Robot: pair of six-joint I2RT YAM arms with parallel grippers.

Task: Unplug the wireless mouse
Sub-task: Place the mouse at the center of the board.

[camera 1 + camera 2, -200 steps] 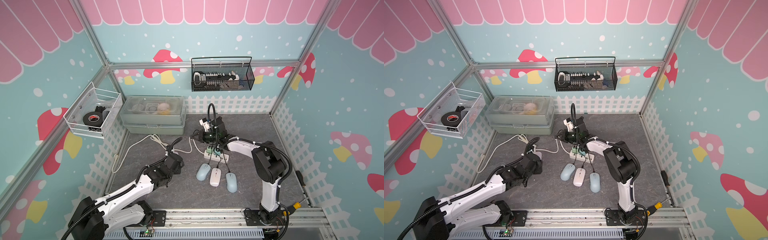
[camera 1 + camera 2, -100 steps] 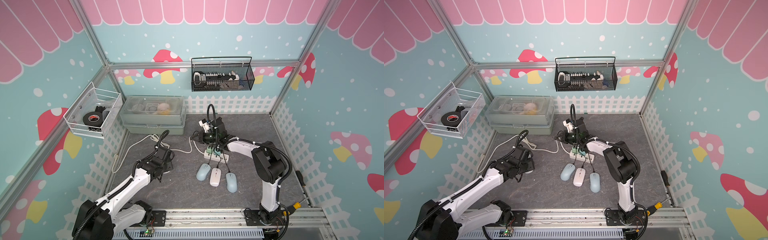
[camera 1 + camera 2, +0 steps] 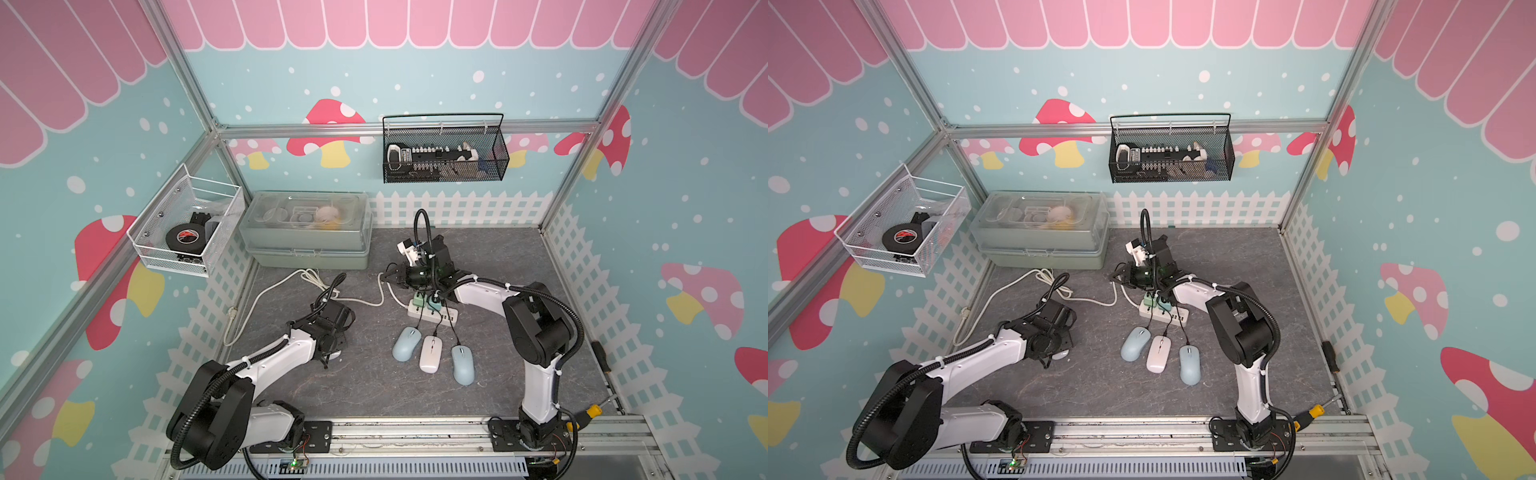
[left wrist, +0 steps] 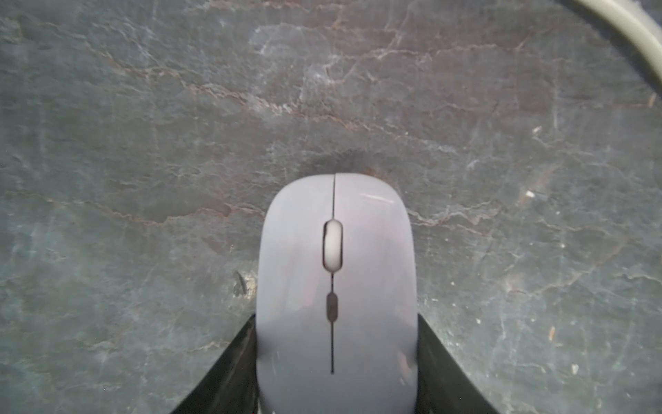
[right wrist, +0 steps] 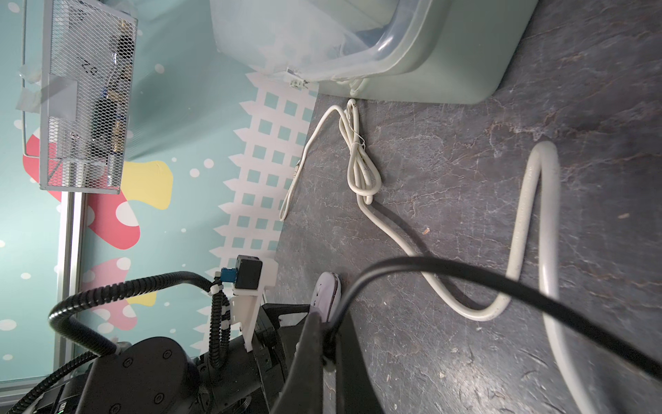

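So from where I'm sitting, the unplugging itself looks done. The grey mouse has no lead in its nose, and the left end effector is clamped about half-wide on its flanks, low over the counter (can't tell if it's actually touching down). The right end effector is pinched fully closed on a thin black cable, up by the power strip and well apart from the mouse.

My read is that what's left is setting the mouse down and letting go. After that, drop the cable somewhere it won't snag the three other mice wired to the strip.

On the views: only the left wrist cam shows the bare front of the mouse. In both top views the arm hides nearly all of it, and just a pale sliver pokes out. The right wrist cam shows the cable pinch, which the top views can't resolve. I can't see the plug end anywhere.
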